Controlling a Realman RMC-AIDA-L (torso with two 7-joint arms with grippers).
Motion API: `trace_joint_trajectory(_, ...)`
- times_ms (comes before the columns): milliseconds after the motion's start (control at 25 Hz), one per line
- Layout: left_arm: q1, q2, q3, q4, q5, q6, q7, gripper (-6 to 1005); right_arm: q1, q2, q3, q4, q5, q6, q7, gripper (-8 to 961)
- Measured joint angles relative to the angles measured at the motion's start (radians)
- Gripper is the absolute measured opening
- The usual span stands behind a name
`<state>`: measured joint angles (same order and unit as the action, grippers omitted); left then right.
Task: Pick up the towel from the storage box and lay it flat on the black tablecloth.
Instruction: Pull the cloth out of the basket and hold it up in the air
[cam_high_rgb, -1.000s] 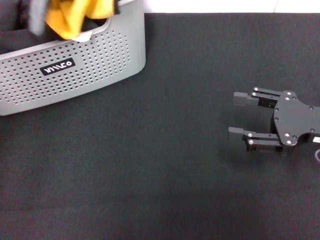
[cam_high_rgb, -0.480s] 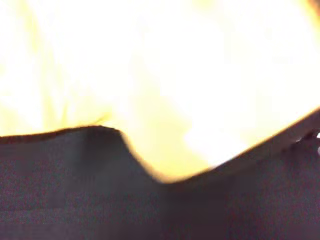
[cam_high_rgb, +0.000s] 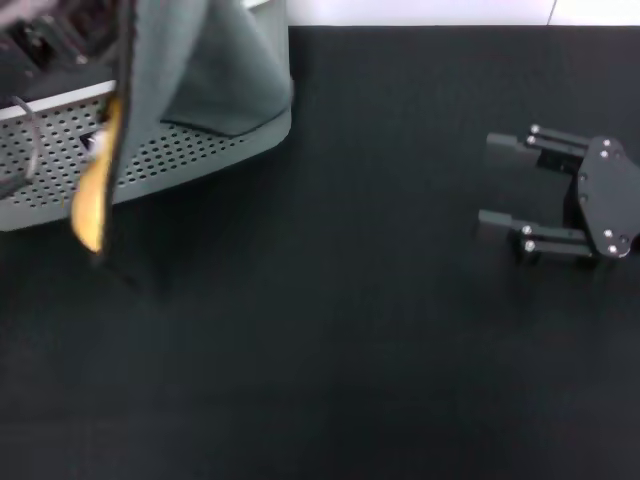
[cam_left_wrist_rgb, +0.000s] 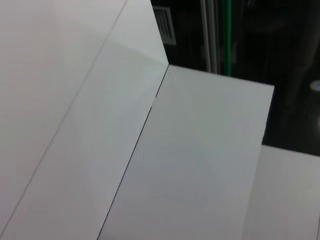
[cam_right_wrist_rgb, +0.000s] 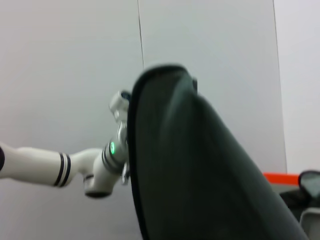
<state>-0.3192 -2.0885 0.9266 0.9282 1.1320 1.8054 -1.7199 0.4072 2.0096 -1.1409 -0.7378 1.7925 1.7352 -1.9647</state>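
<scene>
The towel (cam_high_rgb: 165, 60) hangs in the air at the far left, its grey reverse toward me and a strip of its yellow face (cam_high_rgb: 92, 200) at the lower edge. It covers part of the light grey perforated storage box (cam_high_rgb: 200, 150). My left gripper holds the towel from above; only dark wrist parts (cam_high_rgb: 50, 35) show, the fingers are hidden. In the right wrist view the towel (cam_right_wrist_rgb: 190, 165) drapes down in front of the white left arm (cam_right_wrist_rgb: 100, 165). My right gripper (cam_high_rgb: 487, 180) hangs open above the black tablecloth (cam_high_rgb: 330, 330) at the right, with nothing between its fingers.
The black tablecloth spreads over nearly the whole head view. A white strip (cam_high_rgb: 420, 12) runs along its far edge. The left wrist view shows only white panels (cam_left_wrist_rgb: 190, 165) and a dark background.
The towel has come up out of the box, swept close past the head camera, and now hangs before the box with its grey side out. The right gripper has risen slightly.
</scene>
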Motion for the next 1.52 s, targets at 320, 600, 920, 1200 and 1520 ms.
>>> trace_joint_trajectory(320,-0.02,-0.005,0.051,-0.079,0.031,-0.02,0.16,38,0.007,0.002,-0.057,-0.059,0.137,0.014,0.027,617)
trace_joint_trajectory(600,-0.026,-0.01,0.149,-0.142,0.028,-0.147,0.277,44,0.005,0.003,-0.103,-0.102,0.241,0.017,0.044,611)
trace_joint_trajectory(920,-0.034,-0.015,0.346,-0.144,-0.049,-0.29,0.364,50,0.032,0.014,-0.107,-0.099,0.287,-0.051,0.04,605)
trace_joint_trajectory(1200,-0.036,-0.014,0.452,-0.144,-0.131,-0.376,0.415,56,0.045,0.018,-0.155,-0.09,0.289,-0.139,0.035,599)
trace_joint_trajectory(1520,-0.04,-0.013,0.47,-0.144,-0.165,-0.399,0.428,62,0.039,0.018,-0.191,-0.089,0.29,-0.199,0.035,592)
